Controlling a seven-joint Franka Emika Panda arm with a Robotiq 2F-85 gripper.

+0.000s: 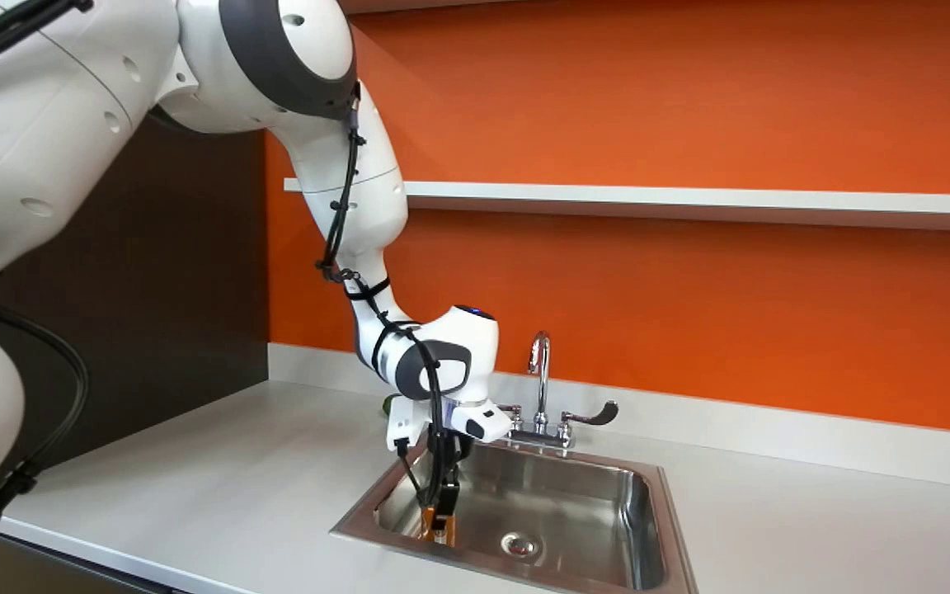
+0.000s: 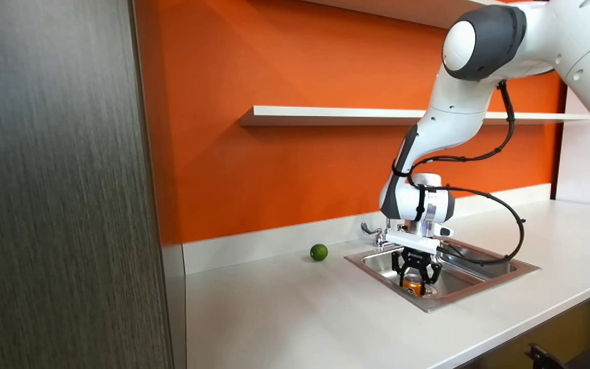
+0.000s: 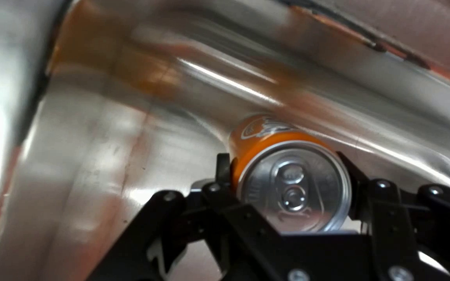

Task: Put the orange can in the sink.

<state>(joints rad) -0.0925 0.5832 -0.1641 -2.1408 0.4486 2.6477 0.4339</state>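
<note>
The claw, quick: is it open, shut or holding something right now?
Claw: closed, holding the orange can by its sides, down inside the sink.

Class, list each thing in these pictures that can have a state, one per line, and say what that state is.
Sink: no standing water seen.
Orange can: upright inside the sink, top looks unopened.
Fingers: closed on the can, one on each side.
Faucet: no water seen running.
Drain: plugged or not, cannot tell.
Green ball: resting on the countertop, apart from the sink.
</note>
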